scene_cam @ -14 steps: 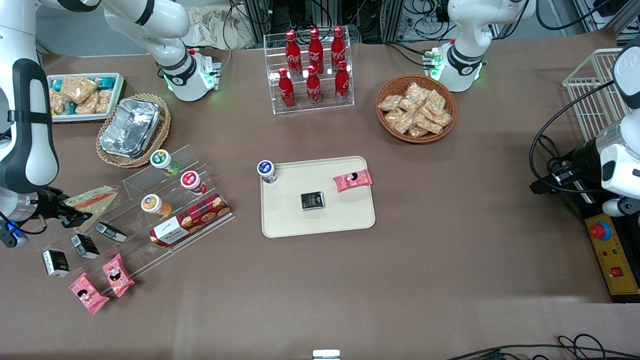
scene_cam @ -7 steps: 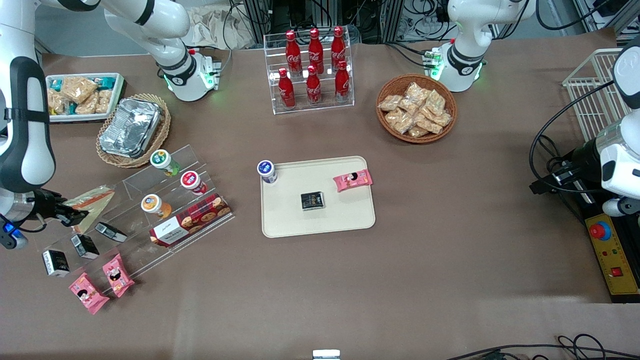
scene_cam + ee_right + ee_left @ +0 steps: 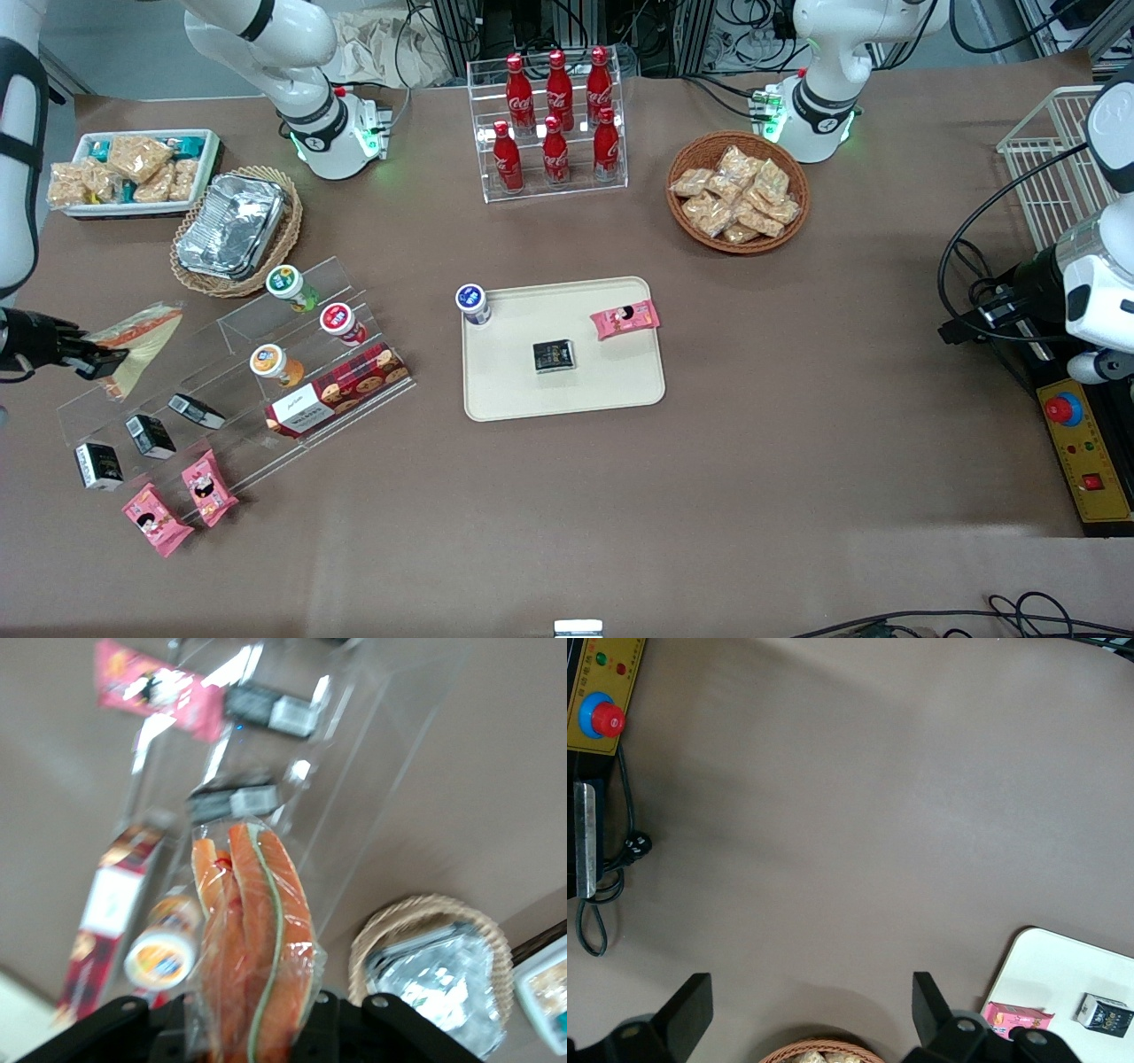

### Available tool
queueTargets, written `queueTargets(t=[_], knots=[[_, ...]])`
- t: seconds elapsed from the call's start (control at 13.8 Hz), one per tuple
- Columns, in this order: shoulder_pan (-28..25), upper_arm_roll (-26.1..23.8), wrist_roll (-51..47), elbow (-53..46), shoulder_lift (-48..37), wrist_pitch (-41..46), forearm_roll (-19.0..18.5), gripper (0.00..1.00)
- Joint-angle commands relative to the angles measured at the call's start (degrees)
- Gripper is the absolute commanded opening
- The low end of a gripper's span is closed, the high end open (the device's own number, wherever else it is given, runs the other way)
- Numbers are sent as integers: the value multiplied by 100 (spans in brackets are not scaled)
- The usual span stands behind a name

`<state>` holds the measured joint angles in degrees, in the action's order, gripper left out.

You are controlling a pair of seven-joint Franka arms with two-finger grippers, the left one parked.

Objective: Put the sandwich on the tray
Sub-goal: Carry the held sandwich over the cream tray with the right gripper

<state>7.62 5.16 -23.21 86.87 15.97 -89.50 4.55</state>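
My right gripper [image 3: 93, 361] is shut on the sandwich [image 3: 135, 341], a plastic-wrapped wedge with orange and green filling, and holds it lifted above the top step of the clear display stand [image 3: 232, 377] at the working arm's end of the table. In the right wrist view the sandwich [image 3: 257, 930] hangs between the black fingers [image 3: 394, 1028] of the gripper [image 3: 257, 1041]. The cream tray [image 3: 611, 381] lies mid-table and carries a black packet [image 3: 554, 355], a pink packet [image 3: 625, 319] and a blue-lidded cup [image 3: 473, 303]. The tray's corner also shows in the left wrist view [image 3: 1063, 979].
The stand holds lidded cups [image 3: 341, 322], a red biscuit box [image 3: 337, 390] and black packets [image 3: 147, 434]; pink packets [image 3: 177, 501] lie nearer the camera. A foil container in a basket [image 3: 232, 226], a small snack tray [image 3: 133, 170], cola bottles [image 3: 555, 115] and a snack basket [image 3: 738, 192] stand farther back.
My gripper has lifted the sandwich off the stand's top step and carried it farther toward the working arm's end of the table, away from the front camera.
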Motion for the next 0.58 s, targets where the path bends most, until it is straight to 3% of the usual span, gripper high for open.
queueTargets(t=[0.0, 0.36, 0.51], knots=[[-129, -295, -891, -92, -217, 415, 606, 0], [-1032, -1130, -4037, -329, -156, 293, 652, 0], [-1490, -1149, -5039, -329, 11, -180, 661, 0]])
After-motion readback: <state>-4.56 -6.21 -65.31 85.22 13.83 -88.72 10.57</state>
